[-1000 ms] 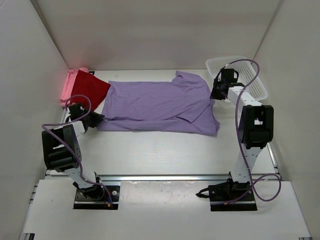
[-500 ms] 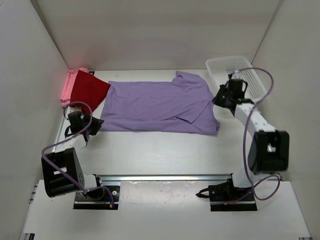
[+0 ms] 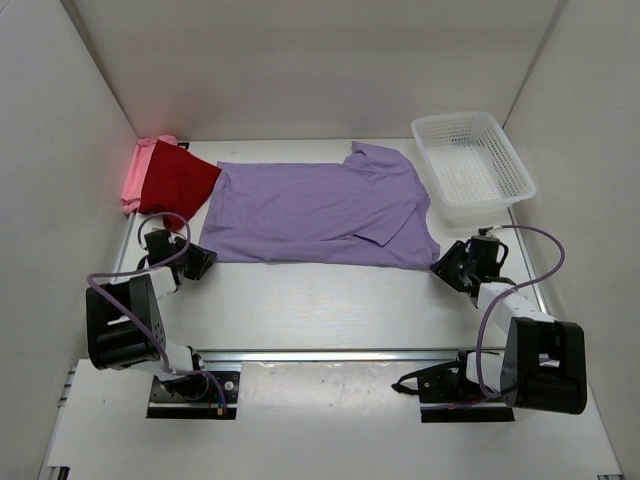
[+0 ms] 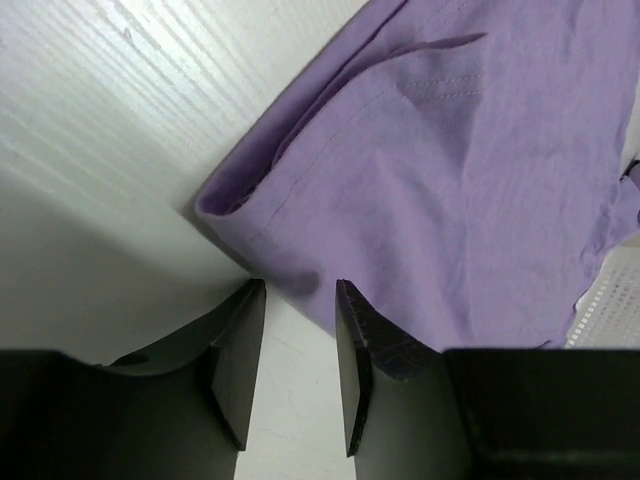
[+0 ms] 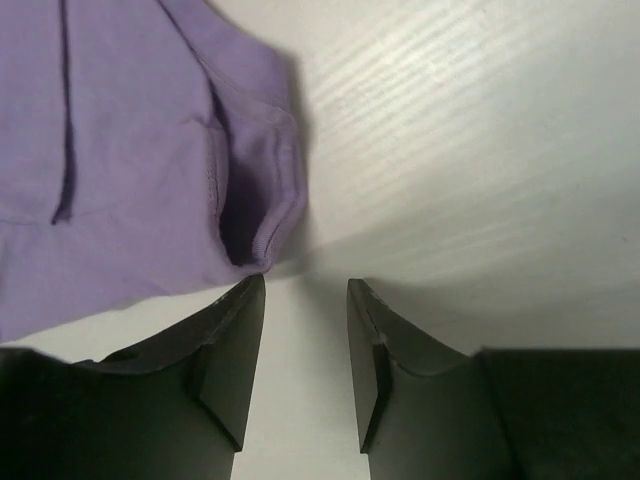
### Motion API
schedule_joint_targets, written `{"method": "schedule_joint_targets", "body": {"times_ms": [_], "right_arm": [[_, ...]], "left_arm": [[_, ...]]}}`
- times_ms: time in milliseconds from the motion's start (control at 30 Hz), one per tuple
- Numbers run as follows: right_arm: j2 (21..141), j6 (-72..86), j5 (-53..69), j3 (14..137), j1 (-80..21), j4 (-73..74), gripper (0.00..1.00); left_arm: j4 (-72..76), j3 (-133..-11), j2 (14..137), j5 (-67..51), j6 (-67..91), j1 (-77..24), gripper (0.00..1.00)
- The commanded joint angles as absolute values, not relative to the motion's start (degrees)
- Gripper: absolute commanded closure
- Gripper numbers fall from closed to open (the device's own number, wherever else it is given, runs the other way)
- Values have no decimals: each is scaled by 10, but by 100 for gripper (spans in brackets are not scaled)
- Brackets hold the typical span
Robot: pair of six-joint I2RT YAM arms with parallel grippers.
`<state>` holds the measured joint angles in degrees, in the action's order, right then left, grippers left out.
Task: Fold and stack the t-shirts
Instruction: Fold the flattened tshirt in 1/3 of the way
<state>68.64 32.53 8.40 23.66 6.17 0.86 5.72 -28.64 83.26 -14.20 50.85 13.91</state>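
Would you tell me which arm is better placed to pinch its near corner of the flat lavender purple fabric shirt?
Left. The left gripper has the lavender purple fabric shirt's edge right at its open fingertips; the right gripper's gap faces white table beside it.

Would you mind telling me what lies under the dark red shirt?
A pink shirt lies under the dark red shirt and shows along its left edge. The rest of the pink one is covered.
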Motion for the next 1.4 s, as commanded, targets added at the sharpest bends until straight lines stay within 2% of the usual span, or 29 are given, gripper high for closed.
{"method": "schedule_joint_targets", "body": {"times_ms": [0,100,167,200,333,400,433,600,800,900,933,1033,1067,1233,1333,1367], "right_arm": [[697,330,76,243,59,-61,63],[727,336,90,244,61,-90,64],[743,337,83,241,61,-119,65],[751,339,82,240,58,-125,71],[776,347,91,257,62,-153,91],[779,350,77,276,54,-143,99],[779,345,70,288,50,-128,100],[710,357,51,259,54,-55,100],[579,342,75,201,112,39,100],[534,341,83,171,112,33,100],[530,340,91,162,108,17,99],[582,304,112,207,47,7,86],[617,296,113,227,38,4,79],[700,289,85,267,16,-37,61],[720,292,80,271,23,-83,52],[741,291,82,279,26,-82,53]], "left_arm": [[76,-280,853,-149,519,140,55],[91,-287,865,-149,516,135,62],[98,-293,871,-148,519,133,73],[102,-294,877,-152,519,130,76],[94,-309,895,-146,512,128,100],[89,-324,897,-148,504,125,100],[79,-330,892,-142,497,126,100],[41,-330,853,-122,469,142,100],[0,-331,820,-116,440,141,100],[10,-304,798,-104,442,140,100],[14,-299,795,-104,448,141,100],[2,-315,805,-107,440,134,100],[2,-308,805,-106,440,136,100],[18,-312,824,-124,454,133,100],[32,-308,819,-132,461,129,100],[33,-308,820,-131,459,124,100]]}}
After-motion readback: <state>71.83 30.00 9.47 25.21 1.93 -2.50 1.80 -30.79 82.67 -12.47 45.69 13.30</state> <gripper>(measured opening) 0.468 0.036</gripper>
